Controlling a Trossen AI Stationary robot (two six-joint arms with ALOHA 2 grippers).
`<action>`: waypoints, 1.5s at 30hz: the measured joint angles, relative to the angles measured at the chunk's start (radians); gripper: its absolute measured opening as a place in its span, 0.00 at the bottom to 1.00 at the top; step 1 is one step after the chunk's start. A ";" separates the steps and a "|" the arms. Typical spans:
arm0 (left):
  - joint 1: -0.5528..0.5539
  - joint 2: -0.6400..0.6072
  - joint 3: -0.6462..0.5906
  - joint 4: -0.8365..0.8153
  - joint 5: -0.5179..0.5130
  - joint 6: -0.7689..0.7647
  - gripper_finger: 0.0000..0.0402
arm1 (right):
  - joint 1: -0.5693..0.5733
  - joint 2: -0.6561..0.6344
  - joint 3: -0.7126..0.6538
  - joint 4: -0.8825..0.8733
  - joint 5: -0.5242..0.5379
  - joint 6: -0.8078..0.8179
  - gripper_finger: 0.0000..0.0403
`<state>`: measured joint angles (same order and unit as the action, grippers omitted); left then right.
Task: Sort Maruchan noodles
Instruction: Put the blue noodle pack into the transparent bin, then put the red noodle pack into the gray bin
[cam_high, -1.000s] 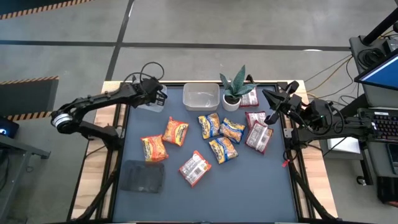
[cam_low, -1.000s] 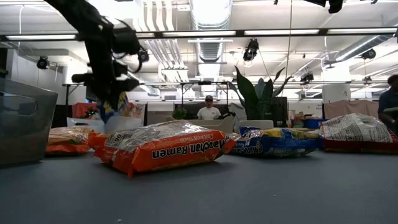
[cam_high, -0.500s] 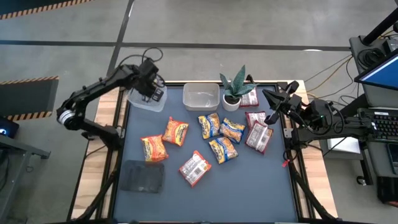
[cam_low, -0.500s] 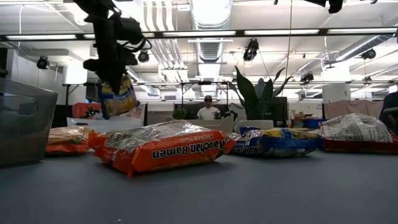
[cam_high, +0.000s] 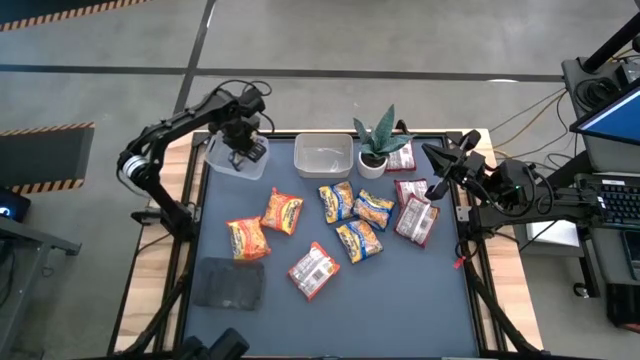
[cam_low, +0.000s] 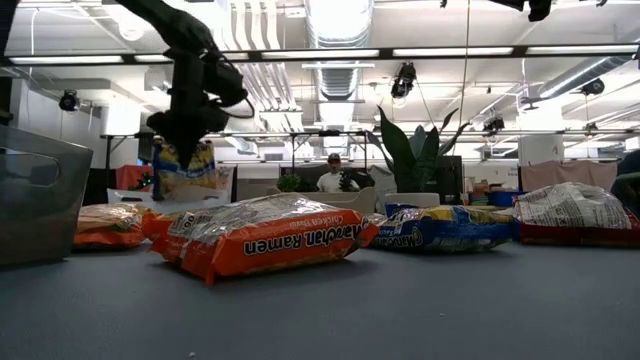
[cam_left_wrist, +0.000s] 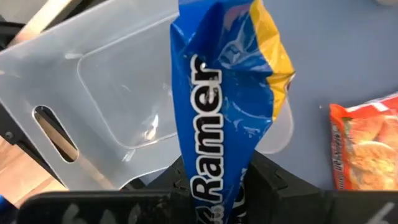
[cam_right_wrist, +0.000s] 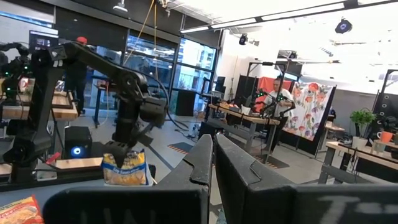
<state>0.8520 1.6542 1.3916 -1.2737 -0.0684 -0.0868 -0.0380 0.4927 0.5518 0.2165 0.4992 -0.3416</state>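
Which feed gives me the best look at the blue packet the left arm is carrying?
The left wrist view: the blue packet fills it, clamped in the left gripper above the clear tub. The low view shows it hanging small, the right wrist view shows it farther off, and in the high view the gripper hides it.

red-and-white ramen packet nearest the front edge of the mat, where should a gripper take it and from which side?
Top-down, in my judgement. The red-and-white packet lies flat and skewed, clear of the blue packet beside it. Pinch across its narrow width near the crimped end, jaws turned to match the skew. The left gripper is busy holding a blue packet over the clear tub.
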 joint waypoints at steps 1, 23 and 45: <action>0.000 0.007 -0.003 0.004 -0.002 0.000 0.14 | 0.000 0.000 0.000 0.000 0.000 0.000 0.02; -0.001 0.042 -0.041 0.132 0.002 -0.083 0.19 | 0.000 0.000 0.000 0.000 0.000 0.000 0.02; -0.064 0.009 -0.031 0.122 0.096 -0.114 0.54 | 0.000 0.000 0.000 0.000 0.000 0.000 0.02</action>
<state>0.7878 1.6636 1.3605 -1.1516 0.0280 -0.2008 -0.0380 0.4923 0.5518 0.2167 0.4994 -0.3418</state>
